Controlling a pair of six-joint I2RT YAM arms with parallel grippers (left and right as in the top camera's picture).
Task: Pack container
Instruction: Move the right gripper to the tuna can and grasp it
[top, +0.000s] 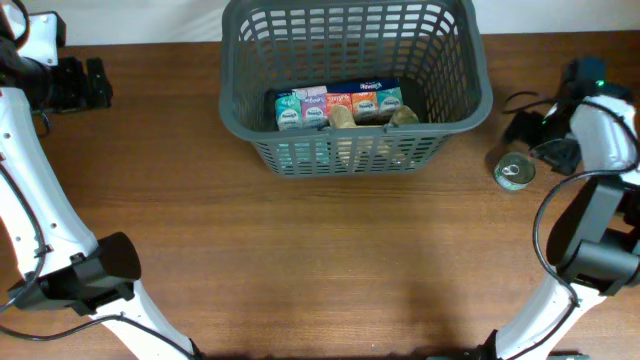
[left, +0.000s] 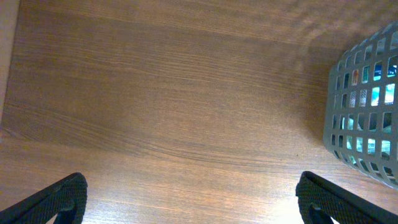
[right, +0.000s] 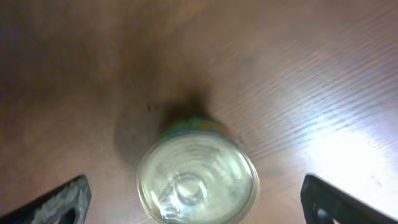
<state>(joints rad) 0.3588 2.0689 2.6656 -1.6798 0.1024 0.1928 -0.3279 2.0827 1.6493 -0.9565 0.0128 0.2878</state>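
Observation:
The container (top: 355, 150) is a large dark grey lattice basket at the back middle of the table. Inside it lie a multicoloured carton pack (top: 340, 105) and some brownish items (top: 345, 118). Its slotted corner (left: 367, 106) shows at the right of the left wrist view. A small round tin can (top: 514, 171) stands upright on the table, right of the basket. My right gripper (top: 535, 140) hovers over the can (right: 198, 182), open, its fingers wide on either side without touching. My left gripper (top: 88, 83) is at the far left, open over bare wood (left: 196, 202).
The wooden table (top: 320, 270) stretches in front of the basket. Black cables (top: 520, 100) lie near the right arm at the back right. The arm bases (top: 100, 270) stand at the front edge, left and right of the middle.

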